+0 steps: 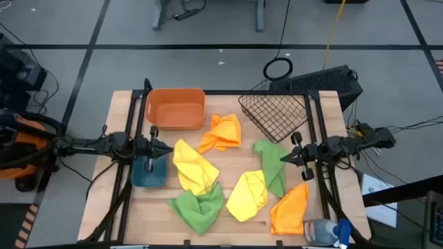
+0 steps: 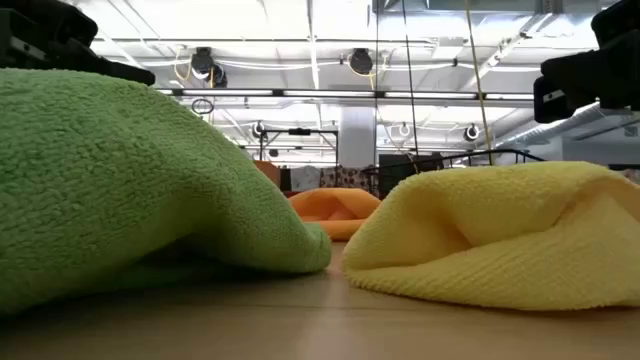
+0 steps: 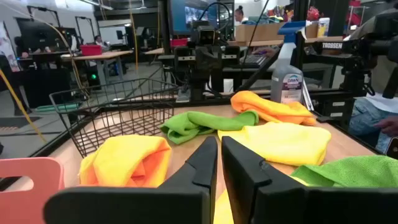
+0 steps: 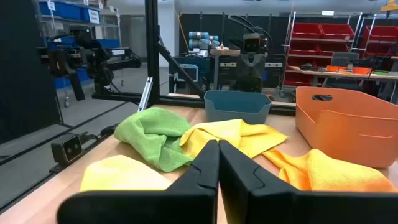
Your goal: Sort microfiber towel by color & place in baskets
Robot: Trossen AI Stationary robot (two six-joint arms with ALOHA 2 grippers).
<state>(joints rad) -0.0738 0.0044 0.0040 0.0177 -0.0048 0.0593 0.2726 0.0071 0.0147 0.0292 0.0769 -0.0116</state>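
Six microfiber towels lie crumpled on the wooden table: two orange (image 1: 221, 131) (image 1: 291, 209), two yellow (image 1: 194, 167) (image 1: 248, 195) and two green (image 1: 199, 205) (image 1: 272, 164). The orange tub (image 1: 174, 108) stands at the far left, the wire-mesh basket (image 1: 273, 113) at the far right, and the teal tub (image 1: 149, 173) at the left under my left arm. My left gripper (image 1: 166, 150) is shut and hovers level beside a yellow towel. My right gripper (image 1: 284, 158) is shut and hovers level over the edge of a green towel (image 4: 152, 134).
A blue-capped spray bottle (image 1: 325, 230) stands at the near right corner next to an orange towel. Black frame rails (image 1: 124, 180) run along both sides of the table. Bare wood shows between the towels and the far baskets.
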